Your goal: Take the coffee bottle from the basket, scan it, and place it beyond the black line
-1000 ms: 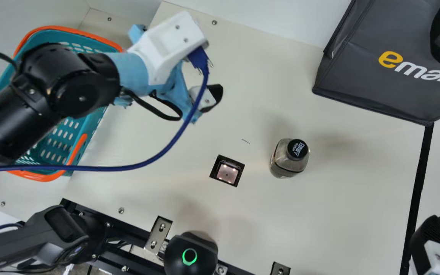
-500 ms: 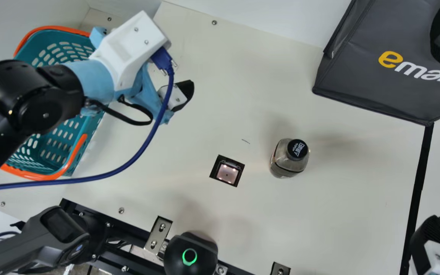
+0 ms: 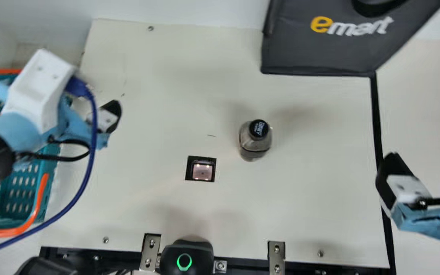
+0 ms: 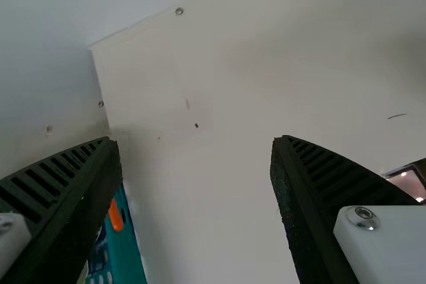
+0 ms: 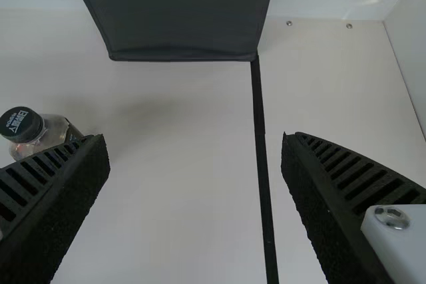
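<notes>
My right gripper (image 3: 427, 159) hangs at the outer side of the table (image 3: 300, 198), its two ribbed fingers spread wide. In the right wrist view the black line (image 3: 375, 110) runs through the gap between them, and the main view shows it passing beneath my inner finger.

The coffee bottle (image 3: 255, 143) stands upright on the tabletop, to the left of my right gripper and well apart from it, dark cap uppermost. That puts it on the inner side of the line, short of the far side where it is meant to go. From my right wrist I see its cap and shoulder past the inner finger, which covers part of it.

My left gripper (image 3: 107, 117) is held open too, fingers wide apart with pale tabletop in view between them. It is up by the edge of the teal basket (image 3: 39, 196), whose orange-handled side lies near my outer finger in the left wrist view. How high I am over that rim I can't quite judge, as my own arm covers much of the basket. A blue cable (image 3: 85, 181) loops down from my left wrist.

Between my two grippers, the square scanner window (image 3: 202, 170) is set into the table, lit from inside, nearer my left gripper than the bottle is. Ahead of my right gripper and towards its left, a dark grey bag (image 3: 319, 55) stands at the back, its lower corner meeting the end of the line.
</notes>
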Controlling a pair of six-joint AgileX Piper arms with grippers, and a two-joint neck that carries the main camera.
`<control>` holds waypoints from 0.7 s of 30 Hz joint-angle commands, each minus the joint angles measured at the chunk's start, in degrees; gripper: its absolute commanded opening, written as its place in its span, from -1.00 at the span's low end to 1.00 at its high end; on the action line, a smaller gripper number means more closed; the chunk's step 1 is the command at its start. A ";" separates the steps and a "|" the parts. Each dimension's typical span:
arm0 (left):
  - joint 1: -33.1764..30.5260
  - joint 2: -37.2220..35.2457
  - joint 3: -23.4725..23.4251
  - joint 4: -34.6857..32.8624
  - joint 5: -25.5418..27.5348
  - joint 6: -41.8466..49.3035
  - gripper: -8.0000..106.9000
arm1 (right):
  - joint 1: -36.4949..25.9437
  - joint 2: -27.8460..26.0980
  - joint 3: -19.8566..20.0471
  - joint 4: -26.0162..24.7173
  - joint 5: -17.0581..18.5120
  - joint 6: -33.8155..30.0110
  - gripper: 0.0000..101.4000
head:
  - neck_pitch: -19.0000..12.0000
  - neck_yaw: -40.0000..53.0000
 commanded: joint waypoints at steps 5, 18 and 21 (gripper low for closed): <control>2.46 -1.71 1.56 1.75 0.55 -3.19 0.71 | 0.00 0.00 0.00 0.00 0.00 0.00 0.79 | -1.57 -0.44; 5.88 -5.26 2.60 6.13 4.04 -12.03 0.71 | 0.00 0.00 0.00 0.00 0.00 0.00 0.79 | -1.57 -0.44; 6.54 -6.07 3.00 6.80 4.88 -13.63 0.71 | 0.00 0.00 0.00 0.00 0.04 0.00 0.79 | -1.57 -0.44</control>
